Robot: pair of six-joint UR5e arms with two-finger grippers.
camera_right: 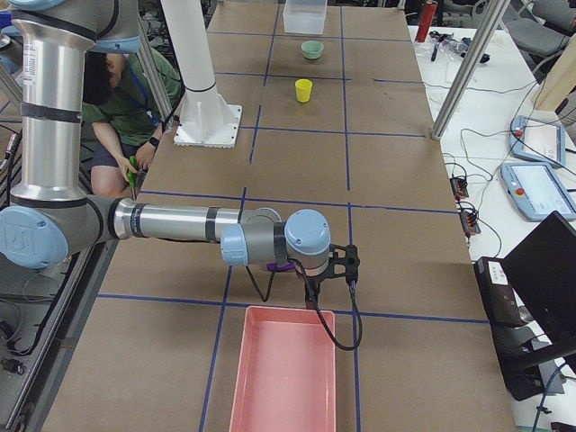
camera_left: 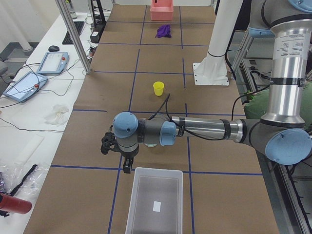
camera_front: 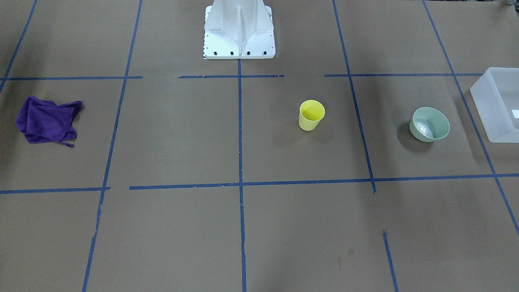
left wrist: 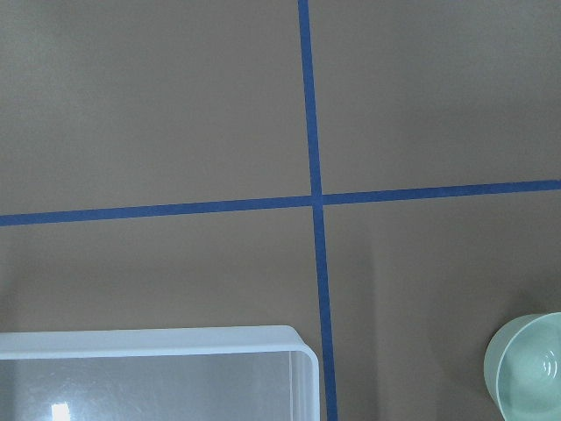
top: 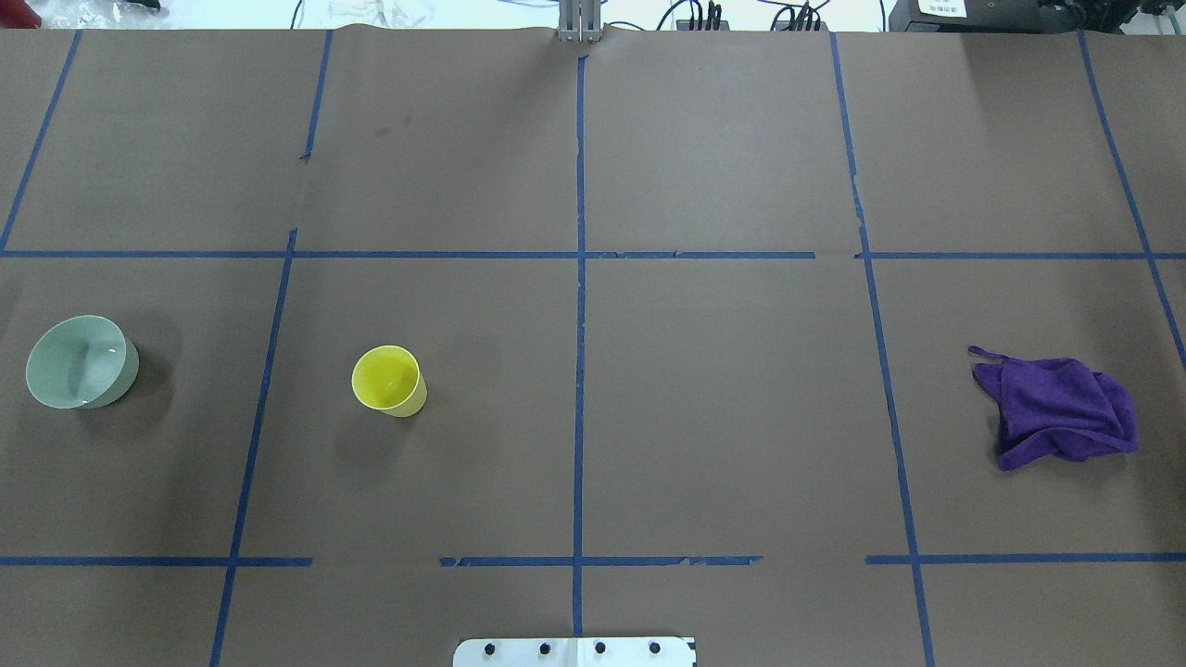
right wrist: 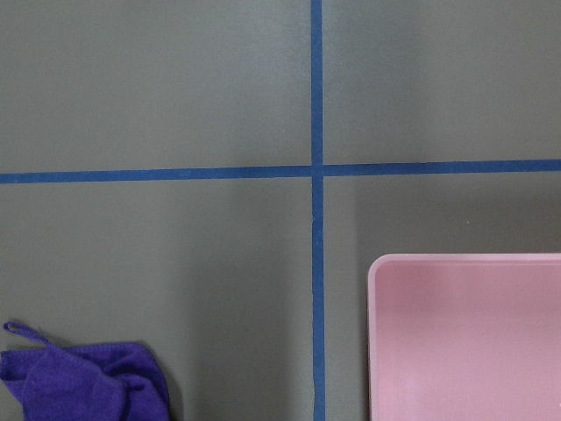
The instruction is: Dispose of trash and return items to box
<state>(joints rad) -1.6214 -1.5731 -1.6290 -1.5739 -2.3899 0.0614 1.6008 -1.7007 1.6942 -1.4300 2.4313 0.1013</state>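
The yellow cup (camera_front: 312,115) stands upright on the brown paper table (top: 723,417), a smooth plastic tumbler that narrows toward its foot. The pale green bowl (camera_front: 429,124) is round, shallow and glossy. It sits between the cup and the box (camera_front: 496,103), near the box but apart from it. The box is a frosted, see-through bin with rounded corners and a small white label. Blue tape (top: 579,371) marks the paper into squares. In the left side view the left arm reaches over the table just past the box and covers the bowl. Its claw (camera_left: 119,156) hangs there, and it is wide open. Well apart at the other end lie a crumpled purple cloth (camera_front: 46,120) and a smooth pink tray (camera_right: 286,369). The right claw (camera_right: 324,274) hangs near the tray, also wide open.
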